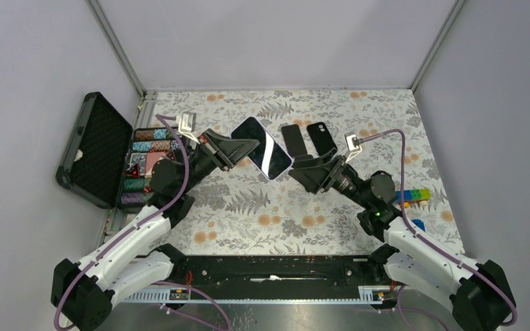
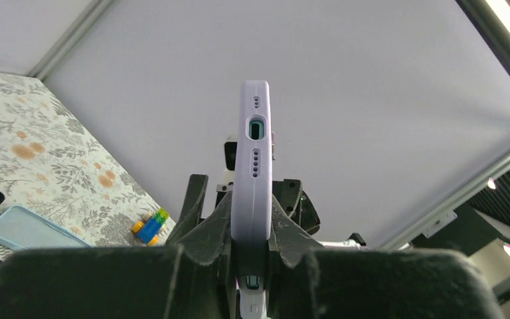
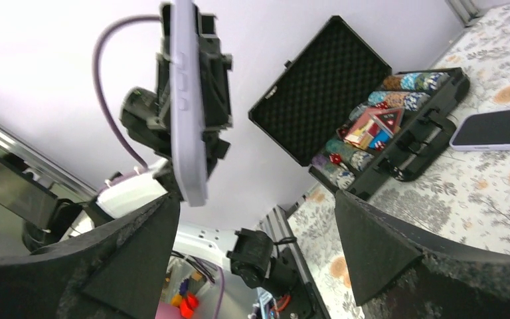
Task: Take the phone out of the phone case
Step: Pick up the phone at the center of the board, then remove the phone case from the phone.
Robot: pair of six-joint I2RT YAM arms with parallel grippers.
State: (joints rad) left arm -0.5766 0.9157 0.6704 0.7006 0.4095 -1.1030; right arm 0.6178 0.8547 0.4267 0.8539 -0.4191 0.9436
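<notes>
Phone (image 2: 254,153), cased, sits clamped in left tool (image 2: 251,207); right tool (image 3: 252,199) gapes wide, empty.

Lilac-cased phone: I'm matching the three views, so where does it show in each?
Top external: lilac-cased phone at upper centre, dark screen facing the camera.
Left wrist: phone at centre, standing upright, port end towards the camera.
Right wrist: phone at upper left, seen edge-on.
Shared landmark: the left gripper clamping it, visible in all three.

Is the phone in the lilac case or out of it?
In. From above, the phone shows as a dark screen filling the lilac case, which the left gripper clamps across its faces.
</notes>
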